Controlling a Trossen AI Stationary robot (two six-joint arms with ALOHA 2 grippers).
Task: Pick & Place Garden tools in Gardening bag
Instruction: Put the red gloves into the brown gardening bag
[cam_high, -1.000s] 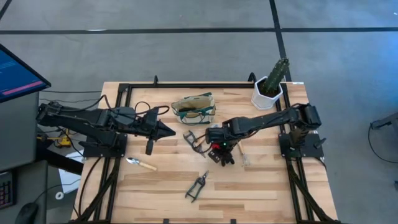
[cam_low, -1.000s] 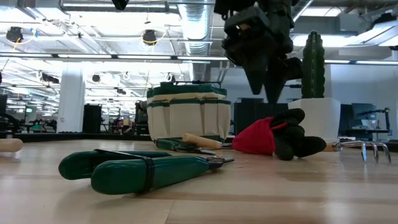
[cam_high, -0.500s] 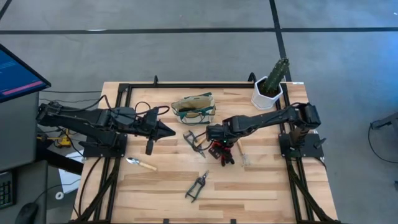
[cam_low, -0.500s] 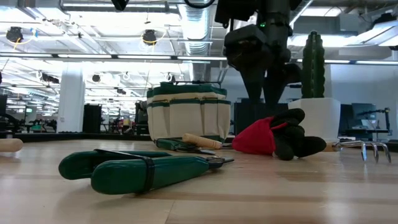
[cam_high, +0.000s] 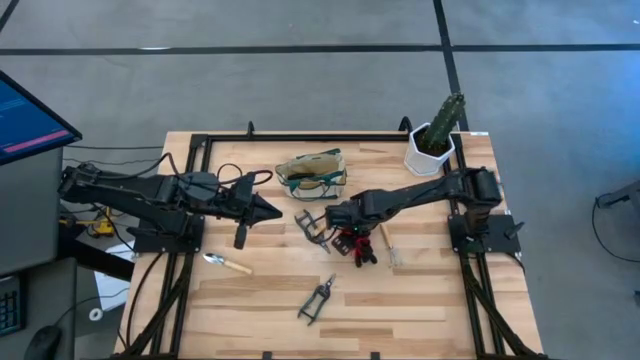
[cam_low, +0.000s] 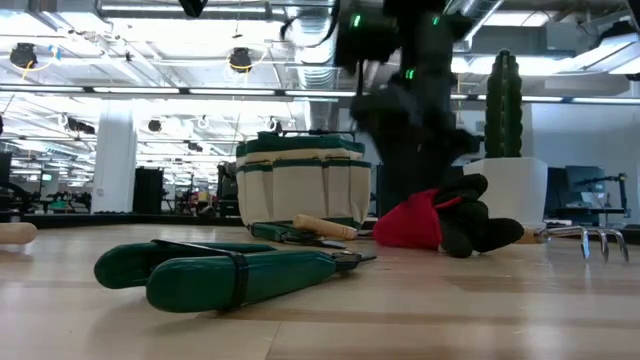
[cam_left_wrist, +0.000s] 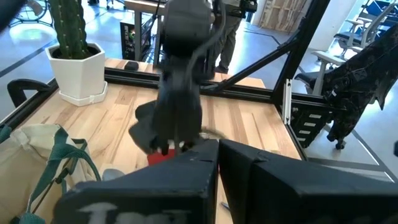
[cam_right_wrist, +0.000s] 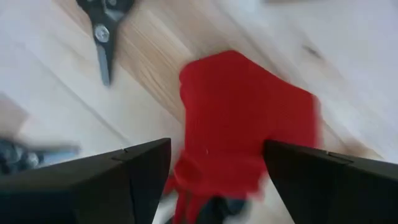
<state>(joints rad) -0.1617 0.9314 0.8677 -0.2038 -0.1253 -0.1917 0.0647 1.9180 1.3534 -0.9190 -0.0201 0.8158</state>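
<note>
While I look straight down from the high view, I see the right pincer over the middle of the worktop, spread wide above the red and black glove, with nothing in it. The gardening bag lies just behind it. The left pincer waits at the left of the bag, pressed together and empty. The wooden-handled trowel lies near the left arm, the pruning shears toward the front edge, and a potted cactus stands at the far right corner.

From the low view I see the shears closest, the bag upright behind them, and the red and black glove on the wood under the dark right arm.

In the left wrist view my own dark fingers sit together; the bag's green handle shows beside them.

In the right wrist view the two fingers stand apart on either side of the glove's red cuff, not touching it.
</note>
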